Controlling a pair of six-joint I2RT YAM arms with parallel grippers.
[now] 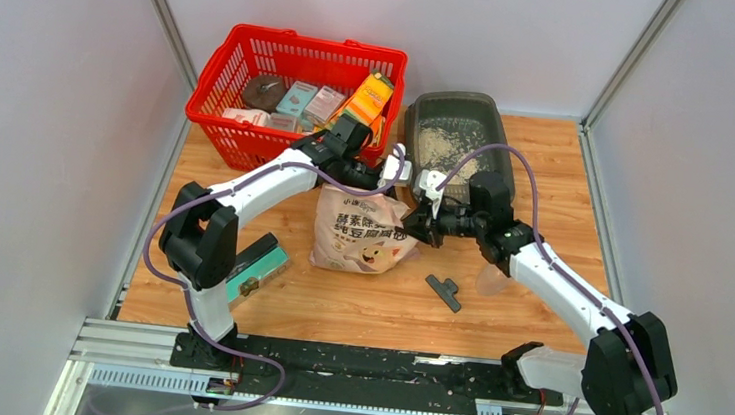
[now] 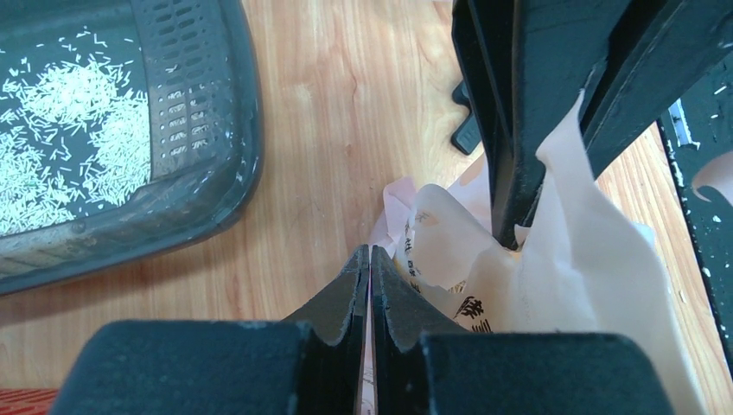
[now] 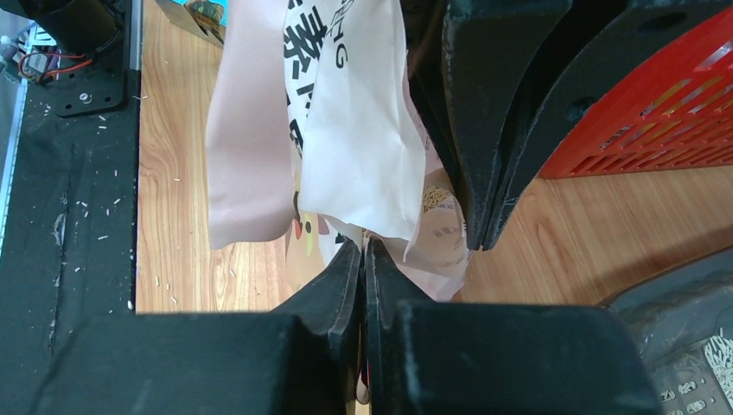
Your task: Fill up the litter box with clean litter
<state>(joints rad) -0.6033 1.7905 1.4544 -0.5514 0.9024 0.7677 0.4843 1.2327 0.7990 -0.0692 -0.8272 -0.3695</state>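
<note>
Holding bag [image 1: 356,237] mouth: left claw [image 2: 369,277] and right claw [image 3: 363,268] both pinching it. Litter box [image 2: 194,95] is showing only thin clean litter [image 2: 69,130]; most filling looks pending.

**YAM pair: hardware look**

White-shelled left arm [image 1: 244,192] and right arm [image 1: 558,279], each with chunky black joint housings [image 1: 202,238]. A purple-grey cable [image 1: 155,234] loops off each. Left gripper [image 2: 369,259] and right gripper [image 3: 363,251]: matte black moulded fingers [image 2: 341,294], tapered tips, pale dust specks, light scuffs.
</note>
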